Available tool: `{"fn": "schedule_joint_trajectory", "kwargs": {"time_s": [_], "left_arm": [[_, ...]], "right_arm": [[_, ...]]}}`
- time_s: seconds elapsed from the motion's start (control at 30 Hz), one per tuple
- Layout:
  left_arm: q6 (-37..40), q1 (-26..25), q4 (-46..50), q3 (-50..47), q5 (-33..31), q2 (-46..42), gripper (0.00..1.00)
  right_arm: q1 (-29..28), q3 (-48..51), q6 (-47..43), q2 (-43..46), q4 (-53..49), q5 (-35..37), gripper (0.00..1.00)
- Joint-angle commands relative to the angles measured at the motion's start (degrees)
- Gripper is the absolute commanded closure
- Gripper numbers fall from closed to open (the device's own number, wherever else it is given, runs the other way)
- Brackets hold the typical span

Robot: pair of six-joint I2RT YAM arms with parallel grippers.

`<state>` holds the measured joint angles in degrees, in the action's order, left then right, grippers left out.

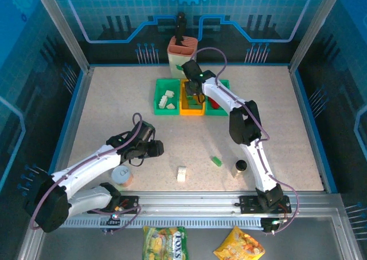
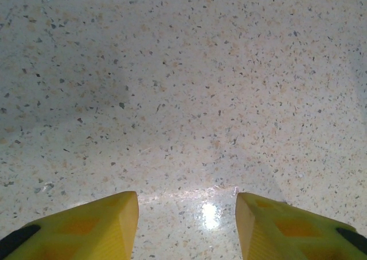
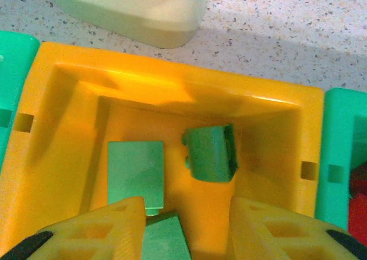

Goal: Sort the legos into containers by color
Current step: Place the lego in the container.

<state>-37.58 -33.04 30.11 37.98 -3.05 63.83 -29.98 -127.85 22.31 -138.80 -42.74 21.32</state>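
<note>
The right claw is seen in its wrist view with its yellow fingers partly open and nothing gripped between them, poised just above the open yellow-orange bin. Three green legos are shown lying on that bin's floor, one flat, one tipped on its side near the middle, and one at the lower edge between the fingers. From above, the right claw hides much of the yellow-orange bin, and those bricks can only partly be made out there. Flanking walls of the left green bin and the right green bin are caught at the wrist view's edges, with a patch of red legos in the latter and the cream cup just beyond. The overhead view adds white legos in the left green bin. The left claw is likewise held partly open and empty, over bare speckled desk. From above, the left claw is placed well apart from the bins, and a loose white lego, a loose green lego, a black-capped bottle and a round tin are seen on the near desk.
</note>
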Motion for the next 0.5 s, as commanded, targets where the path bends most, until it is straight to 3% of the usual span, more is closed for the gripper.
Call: {"fn": "schedule_joint_trajectory", "kwargs": {"time_s": [0.0, 0.23, 0.47], "left_arm": [[-0.3, 0.42, -0.66, 0.18, 1.99, 1.16, 0.51], [0.31, -0.42, -0.65, 2.13, 2.51, 4.68, 0.51], [-0.08, -3.28, -0.13, 4.64, 1.78, 7.78, 0.51]], "right_arm": [[-0.34, 1.34, 0.35, 4.61, -0.47, 1.68, 0.56], [-0.91, 6.12, 1.05, 10.35, 0.55, 0.65, 0.56], [-0.94, 18.04, 2.45, 19.27, 4.95, -0.75, 0.55]]}}
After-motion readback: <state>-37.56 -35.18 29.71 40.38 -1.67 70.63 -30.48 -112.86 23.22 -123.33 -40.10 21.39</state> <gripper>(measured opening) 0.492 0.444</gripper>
